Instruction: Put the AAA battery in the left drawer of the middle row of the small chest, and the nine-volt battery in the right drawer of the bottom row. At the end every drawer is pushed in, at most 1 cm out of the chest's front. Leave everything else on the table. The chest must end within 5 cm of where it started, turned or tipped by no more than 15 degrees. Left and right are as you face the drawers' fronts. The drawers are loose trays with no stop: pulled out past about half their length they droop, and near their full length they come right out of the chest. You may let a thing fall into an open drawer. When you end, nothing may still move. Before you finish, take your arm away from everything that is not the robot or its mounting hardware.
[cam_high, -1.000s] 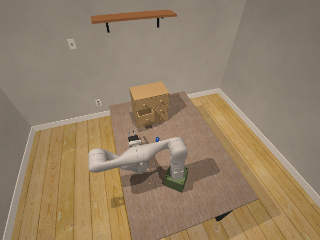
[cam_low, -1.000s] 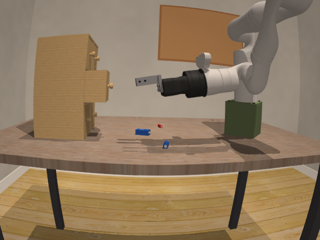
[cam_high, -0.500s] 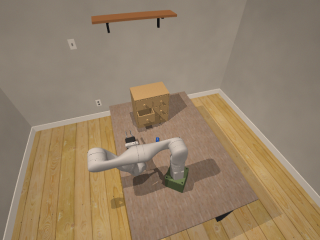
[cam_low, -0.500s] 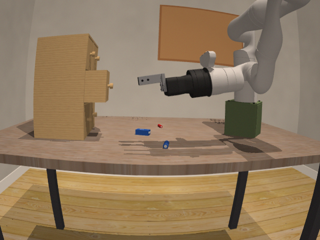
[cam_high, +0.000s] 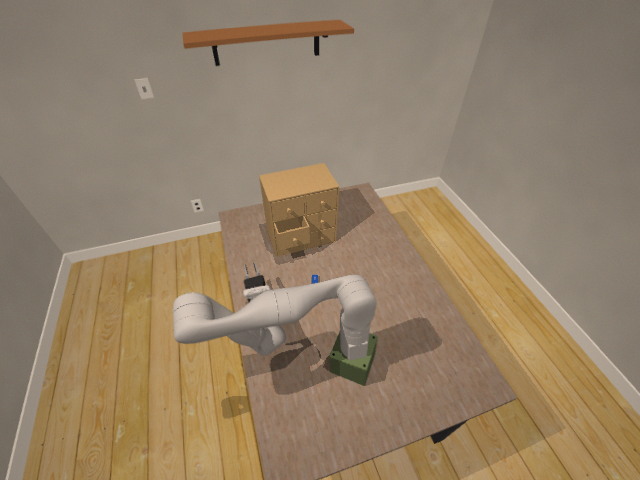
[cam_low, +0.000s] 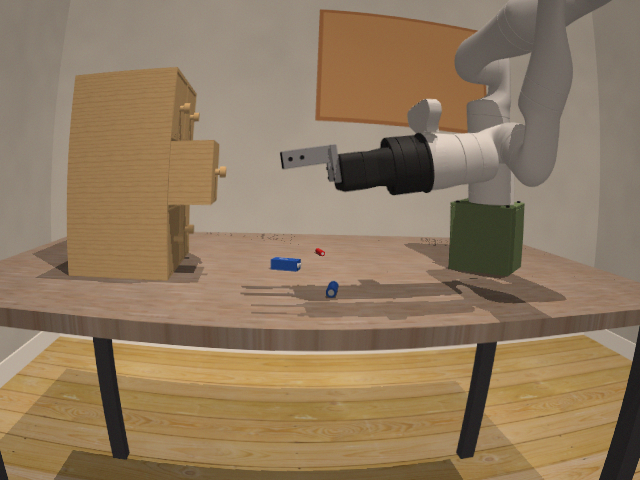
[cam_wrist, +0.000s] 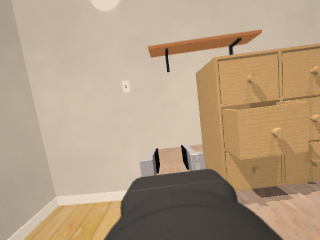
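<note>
The small wooden chest (cam_low: 124, 175) stands at the far end of the table (cam_high: 299, 209). Its middle-row left drawer (cam_low: 193, 171) is pulled partly out and looks empty from above (cam_high: 291, 227); the other drawers are in. A blue box-shaped nine-volt battery (cam_low: 285, 263) lies on the table between chest and arm. A small red cylinder battery (cam_low: 320, 251) lies just behind it. My gripper (cam_low: 285, 159) is held level, well above the table, pointing toward the chest and apart from it. It is open with nothing between the fingers. In the wrist view the chest (cam_wrist: 260, 115) is to the right.
A thicker blue cylinder battery (cam_low: 331, 289) lies nearer the table's front edge, under the wrist. The arm's green base block (cam_low: 485, 237) stands at the right. A wall shelf (cam_high: 267, 33) hangs high behind the chest.
</note>
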